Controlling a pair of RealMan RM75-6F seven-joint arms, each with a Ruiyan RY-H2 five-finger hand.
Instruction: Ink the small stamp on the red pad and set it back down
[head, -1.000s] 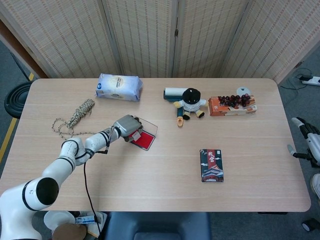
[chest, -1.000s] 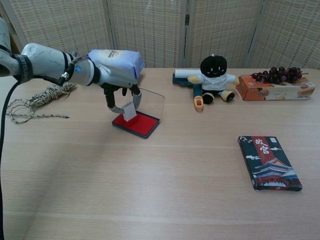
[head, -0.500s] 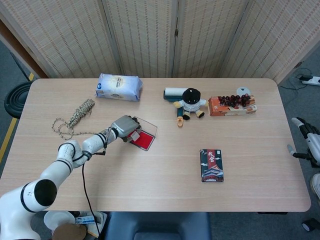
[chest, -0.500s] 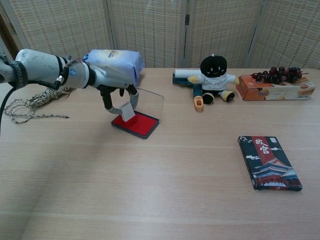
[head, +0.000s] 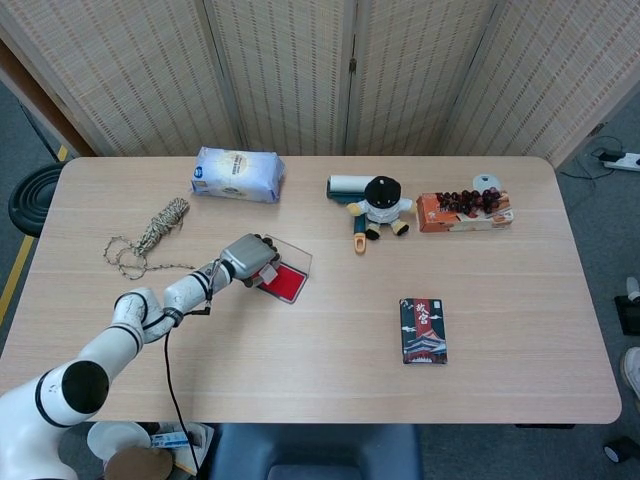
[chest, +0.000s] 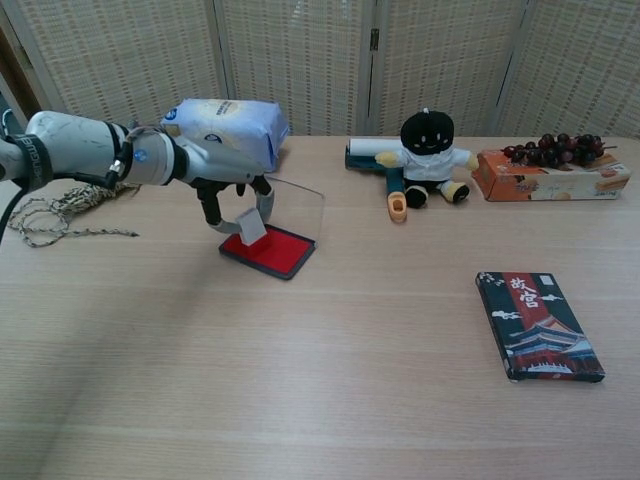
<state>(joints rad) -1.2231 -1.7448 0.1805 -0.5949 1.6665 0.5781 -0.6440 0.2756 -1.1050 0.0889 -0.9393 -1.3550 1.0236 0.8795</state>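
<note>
- Since the earlier frames the left hand (chest: 228, 172) has drawn back a little toward the counter's left edge, and the red pad (chest: 268, 250) sits slightly left of where it lay; the right hand, seen at the right edge before, is gone from both views.
- Left hand: fingers curled downward, pinching the small stamp (chest: 251, 226) by its top. In the chest view the stamp hangs tilted, its lower end over the pad's left corner. Cannot tell whether the stamp face touches the ink.
- Head view: same hand (head: 248, 259) covers the pad's left end; the stamp (head: 268, 274) shows as a pale tab at the fingertips, at 9 o'clock of the pad (head: 283, 281).
- The pad's clear lid (chest: 298, 205) stands open, hinged at the far side and tilted back.
- Counter (head: 330, 380): light wood, screen panels behind.
- At 10 o'clock from the pad, a coil of twine (head: 150, 232), loose loops trailing toward the left edge.
- At 12 o'clock, near the far edge, a white and blue packet (head: 238, 173).
- At 2 o'clock, a plush doll (head: 380, 206) with black head, sitting against a white roll (head: 349, 184).
- Just right of the doll, an orange box (head: 462, 214) with dark grapes (head: 470, 199) lying on top.
- At 4 o'clock from the pad, well apart, a dark card box (head: 423, 329) with red and white print, lying flat.
</note>
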